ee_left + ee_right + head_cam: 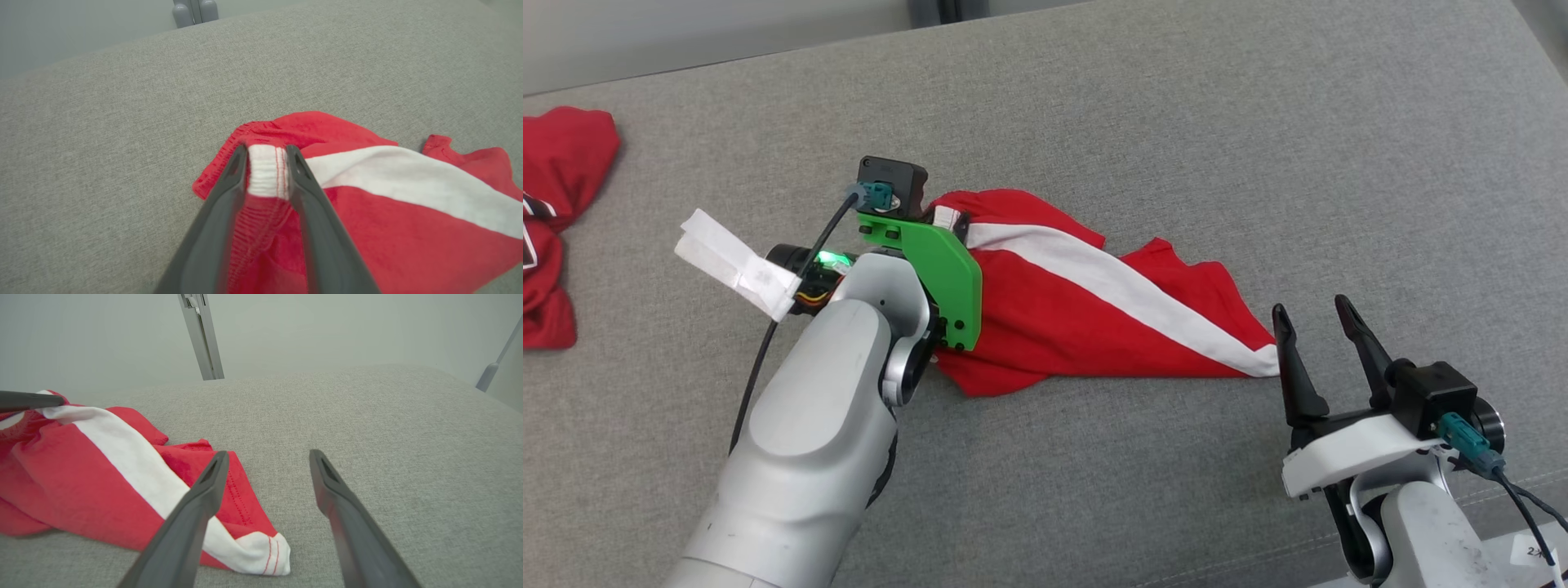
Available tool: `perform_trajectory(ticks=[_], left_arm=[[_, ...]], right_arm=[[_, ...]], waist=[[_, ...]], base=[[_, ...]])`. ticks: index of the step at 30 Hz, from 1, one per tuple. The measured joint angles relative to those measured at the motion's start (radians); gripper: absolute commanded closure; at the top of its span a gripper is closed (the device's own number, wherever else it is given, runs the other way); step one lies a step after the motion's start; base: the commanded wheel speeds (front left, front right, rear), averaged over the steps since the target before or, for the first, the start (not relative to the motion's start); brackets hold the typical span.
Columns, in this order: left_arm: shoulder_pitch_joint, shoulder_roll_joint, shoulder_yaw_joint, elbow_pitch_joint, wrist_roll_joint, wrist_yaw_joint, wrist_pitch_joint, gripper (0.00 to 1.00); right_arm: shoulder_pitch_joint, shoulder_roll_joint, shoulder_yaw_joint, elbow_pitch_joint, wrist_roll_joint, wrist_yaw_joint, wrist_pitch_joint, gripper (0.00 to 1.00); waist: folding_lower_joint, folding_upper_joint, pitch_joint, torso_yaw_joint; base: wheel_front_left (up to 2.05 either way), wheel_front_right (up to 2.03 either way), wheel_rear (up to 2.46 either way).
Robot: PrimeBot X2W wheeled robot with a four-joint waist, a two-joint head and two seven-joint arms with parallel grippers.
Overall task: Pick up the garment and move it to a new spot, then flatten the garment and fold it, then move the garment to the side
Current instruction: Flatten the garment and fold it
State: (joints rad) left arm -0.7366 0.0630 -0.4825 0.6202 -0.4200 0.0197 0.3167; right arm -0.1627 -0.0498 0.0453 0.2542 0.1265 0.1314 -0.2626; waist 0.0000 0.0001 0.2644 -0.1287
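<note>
Garment (1054,327) (red, white-striped) lies crumpled. Left gripper (267,148) pinches its waistband, apparently to lift it, while right gripper (268,454) hovers open beside the hem.

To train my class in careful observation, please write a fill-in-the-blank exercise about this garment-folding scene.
The left tool straddles the red garment at a band whose colour is ____.
The right tool is ____ and holds nothing.
The garment lies on a fabric surface coloured ____.
A second garment, also red, lies at the head view's ____ edge.
Missing words: white; open; grey; left.
</note>
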Motion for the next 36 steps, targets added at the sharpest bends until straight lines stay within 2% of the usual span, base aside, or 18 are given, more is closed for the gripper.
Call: perform_trajectory(ticks=[4, 5, 10, 17, 27, 28, 30, 31, 32, 34, 36], left_arm=[[0.011, 0.010, -0.007, -0.034, 0.000, 0.008, 0.026, 0.94], [0.017, 0.013, -0.010, -0.042, 0.000, 0.008, 0.037, 1.00], [0.047, 0.029, -0.004, -0.110, -0.011, 0.014, 0.046, 1.00], [0.156, 0.076, 0.052, -0.211, -0.058, 0.038, -0.002, 1.00], [0.296, 0.065, 0.067, -0.305, -0.110, 0.047, -0.059, 1.00], [0.305, 0.063, 0.067, -0.309, -0.115, 0.049, -0.063, 1.00], [0.317, 0.062, 0.066, -0.314, -0.118, 0.051, -0.067, 1.00], [0.320, 0.062, 0.067, -0.315, -0.121, 0.052, -0.069, 1.00], [0.323, 0.062, 0.066, -0.316, -0.124, 0.052, -0.070, 1.00], [0.330, 0.062, 0.066, -0.317, -0.125, 0.052, -0.071, 1.00], [0.337, 0.063, 0.066, -0.319, -0.128, 0.053, -0.072, 1.00]], right_arm=[[0.000, 0.000, -0.001, -0.001, -0.001, 0.000, 0.000, 0.00], [0.000, 0.000, -0.002, 0.000, -0.001, 0.000, 0.000, 0.00], [0.005, 0.000, -0.013, 0.021, -0.006, 0.000, 0.000, 0.00], [0.012, 0.000, -0.019, 0.123, -0.006, 0.000, 0.000, 0.00], [-0.065, 0.000, -0.006, 0.238, 0.013, 0.000, 0.000, 0.00], [-0.072, 0.000, -0.001, 0.255, 0.013, 0.000, 0.000, 0.06], [-0.082, 0.001, 0.004, 0.291, 0.018, 0.000, 0.000, 0.35], [-0.087, 0.001, 0.005, 0.308, 0.022, 0.000, 0.000, 0.45], [-0.094, 0.001, 0.007, 0.329, 0.024, 0.000, 0.000, 0.51], [-0.098, 0.001, 0.012, 0.353, 0.033, 0.000, 0.000, 0.53], [-0.107, 0.000, 0.016, 0.358, 0.038, 0.000, 0.000, 0.60]], waist=[[0.0000, 0.0000, -0.001, -0.002], [0.0000, 0.0000, -0.001, -0.002], [0.0000, 0.0000, -0.005, -0.003], [0.0000, 0.0000, -0.014, 0.001], [0.0000, 0.0000, -0.028, 0.027], [0.0000, 0.0000, -0.029, 0.030], [0.0000, 0.0000, -0.033, 0.035], [0.0000, 0.0000, -0.035, 0.037], [0.0000, 0.0000, -0.038, 0.039], [0.0000, 0.0000, -0.043, 0.043], [0.0000, 0.0000, -0.046, 0.044]], base=[[0.00, 0.00, 0.00], [0.00, 0.00, 0.00], [0.00, 0.00, 0.00], [0.00, 0.00, 0.00], [0.00, 0.00, 0.00], [0.00, 0.00, 0.00], [0.00, 0.00, 0.00], [0.00, 0.00, 0.00], [0.00, 0.00, 0.00], [0.00, 0.00, 0.00], [0.00, 0.00, 0.00]])
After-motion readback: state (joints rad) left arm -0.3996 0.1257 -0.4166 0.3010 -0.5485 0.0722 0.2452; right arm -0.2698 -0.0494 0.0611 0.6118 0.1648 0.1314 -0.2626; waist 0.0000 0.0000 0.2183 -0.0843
